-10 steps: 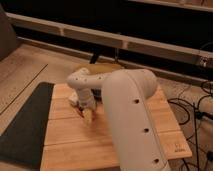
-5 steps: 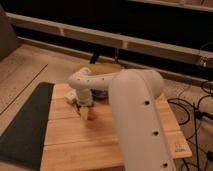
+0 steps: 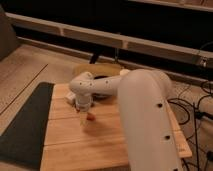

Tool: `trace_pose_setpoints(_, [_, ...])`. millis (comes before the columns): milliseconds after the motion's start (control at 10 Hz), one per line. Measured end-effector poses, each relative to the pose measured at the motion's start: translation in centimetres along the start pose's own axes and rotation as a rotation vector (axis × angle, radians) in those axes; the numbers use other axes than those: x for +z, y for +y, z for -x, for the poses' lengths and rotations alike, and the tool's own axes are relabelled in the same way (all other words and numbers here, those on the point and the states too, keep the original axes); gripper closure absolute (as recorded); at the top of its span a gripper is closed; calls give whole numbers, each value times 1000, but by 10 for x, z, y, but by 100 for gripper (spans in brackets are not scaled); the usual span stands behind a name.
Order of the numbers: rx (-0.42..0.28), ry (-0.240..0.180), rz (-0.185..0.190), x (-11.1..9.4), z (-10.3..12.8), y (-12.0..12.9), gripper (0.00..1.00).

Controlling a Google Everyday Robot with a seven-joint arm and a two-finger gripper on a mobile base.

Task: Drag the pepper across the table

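Glossy orange-red pepper (image 3: pixel 90 117); matt planked wood table (image 3: pixel 95 145); smooth pale plastic-looking gripper (image 3: pixel 83 115) just beside pepper; dark matt mat (image 3: pixel 25 125).

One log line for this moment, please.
step: drag pepper | gripper: low over table, pointing down | pepper: on table, close beside gripper | contact: cannot tell | dark mat: along table edge

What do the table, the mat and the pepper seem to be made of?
The table: light wood, matte, plank seams visible. The mat: dark grey, dull, perhaps rubber or fabric. The pepper: orange-red, slightly shiny, possibly plastic; it lies just beside the tool, which hangs low over the table.
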Motion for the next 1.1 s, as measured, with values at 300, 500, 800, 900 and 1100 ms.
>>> trace_pose_setpoints(300, [6, -4, 7, 3, -6, 2, 75])
trace_pose_setpoints(500, [16, -5, 15, 6, -10, 4, 82])
trace_pose_setpoints(800, [23, 26, 34, 7, -18, 7, 82])
trace_pose_setpoints(900, [26, 65, 42, 7, -27, 8, 82])
trace_pose_setpoints(1100, [56, 211, 85, 2, -60, 9, 82])
